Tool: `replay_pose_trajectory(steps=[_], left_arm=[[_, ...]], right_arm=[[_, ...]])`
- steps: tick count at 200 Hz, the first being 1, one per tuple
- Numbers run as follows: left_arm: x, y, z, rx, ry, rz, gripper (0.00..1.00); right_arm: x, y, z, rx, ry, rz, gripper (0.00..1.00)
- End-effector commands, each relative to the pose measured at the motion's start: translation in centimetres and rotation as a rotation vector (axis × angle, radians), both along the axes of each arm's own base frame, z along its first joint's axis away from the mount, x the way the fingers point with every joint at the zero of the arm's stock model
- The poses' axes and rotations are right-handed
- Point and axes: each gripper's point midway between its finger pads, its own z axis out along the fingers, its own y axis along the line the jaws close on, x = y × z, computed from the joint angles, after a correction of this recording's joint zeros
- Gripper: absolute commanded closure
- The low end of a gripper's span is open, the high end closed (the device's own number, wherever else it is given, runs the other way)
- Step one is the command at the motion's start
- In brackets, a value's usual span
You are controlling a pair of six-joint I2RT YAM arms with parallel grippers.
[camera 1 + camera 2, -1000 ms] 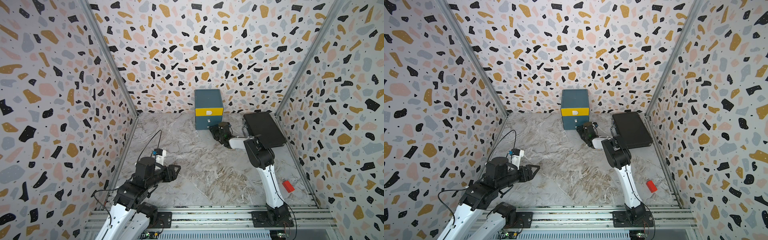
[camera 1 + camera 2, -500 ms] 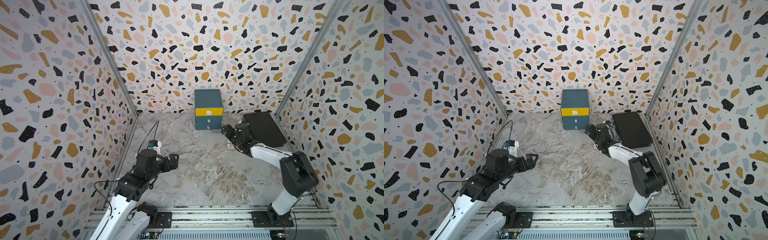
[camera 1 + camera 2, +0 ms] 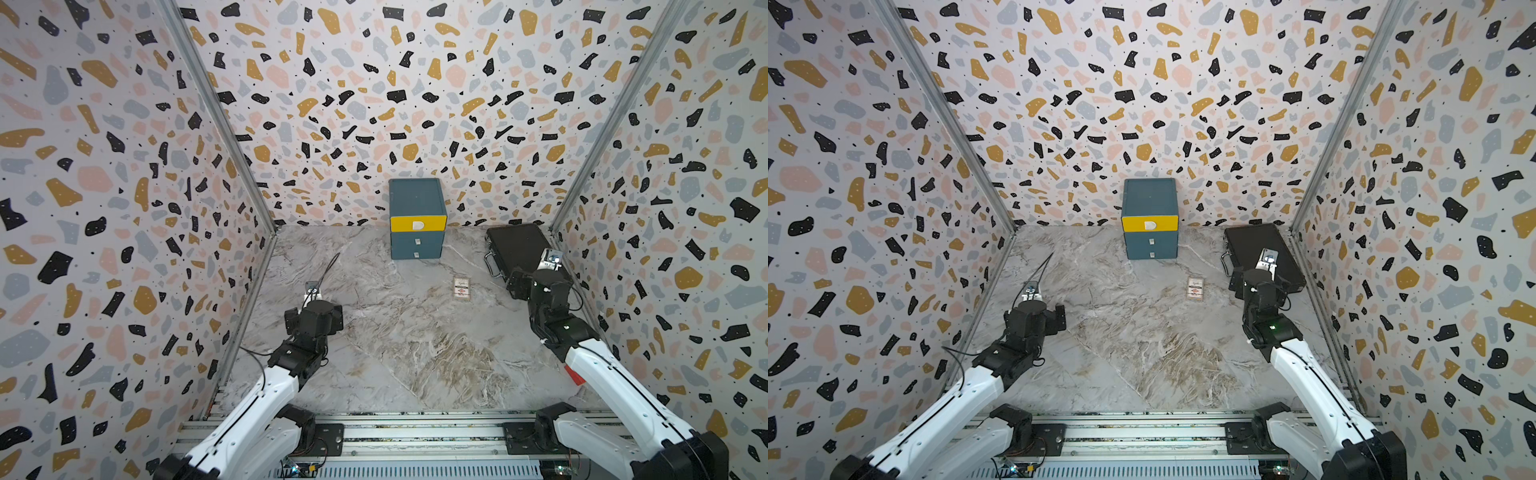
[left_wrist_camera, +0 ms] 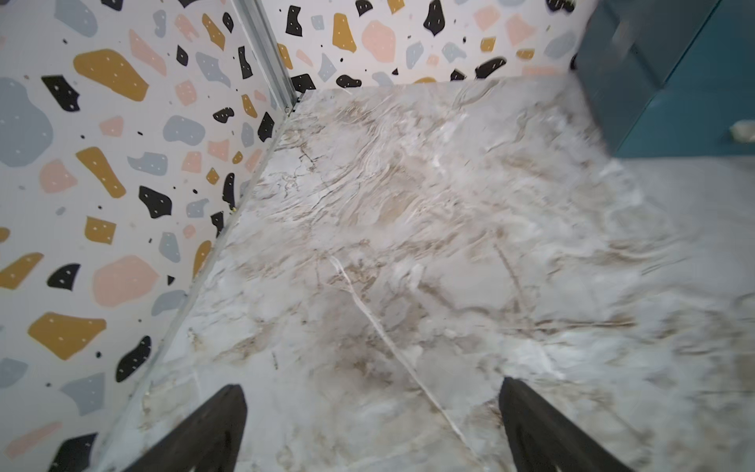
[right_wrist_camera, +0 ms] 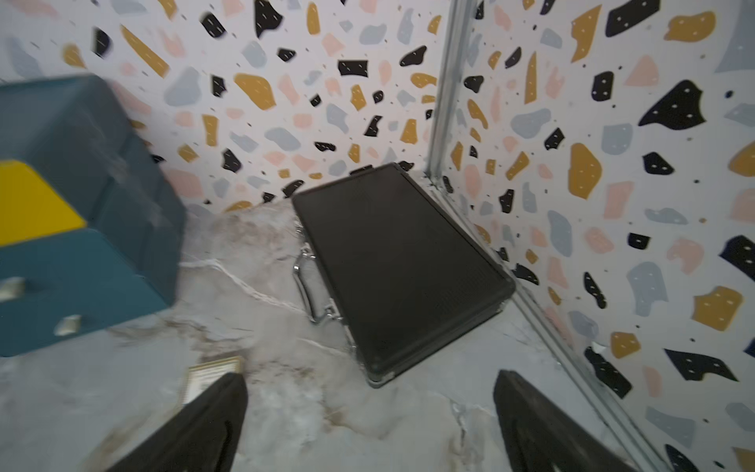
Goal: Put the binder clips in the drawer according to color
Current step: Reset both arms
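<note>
Both grippers stand fully spread and empty: left gripper (image 4: 369,392), right gripper (image 5: 367,380). My arms reach forward above the table, elbows bent, wrists tilted forward. Right gripper hangs near the case (image 3: 519,249). Drawer (image 3: 417,224) stands centred against the back wall (image 3: 415,104), all fronts shut.

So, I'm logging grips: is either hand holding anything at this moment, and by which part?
Nothing is held. The left hand and the right hand are both wide open, with nothing between their fingers.
</note>
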Motion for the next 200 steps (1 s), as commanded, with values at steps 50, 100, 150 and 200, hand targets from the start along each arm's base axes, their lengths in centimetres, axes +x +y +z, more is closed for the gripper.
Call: replay_pose_trajectory(steps=[50,100,150,200], left_arm=[[5.0,0.8,-1.7,0.219,-0.069,0.025,0.0],[6.4,2.0,-1.6,0.249,-0.09,0.054,0.0],[6.2,2.6,-1.3,0.253,-0.125,0.059,0.0],[5.0,3.3,-0.8,0.195,-0.163,0.114,0.0]], right_arm=[[1.2,-1.8,-7.9,-0.195,0.054,-0.002,0.0],[2.9,-1.3,-9.6,-0.237,0.034,0.063,0.0],[2.8,-2.2,-10.7,-0.186,-0.037,0.072,0.0],[3.2,-2.0,-12.2,-0.149,-0.023,0.123,0.0]])
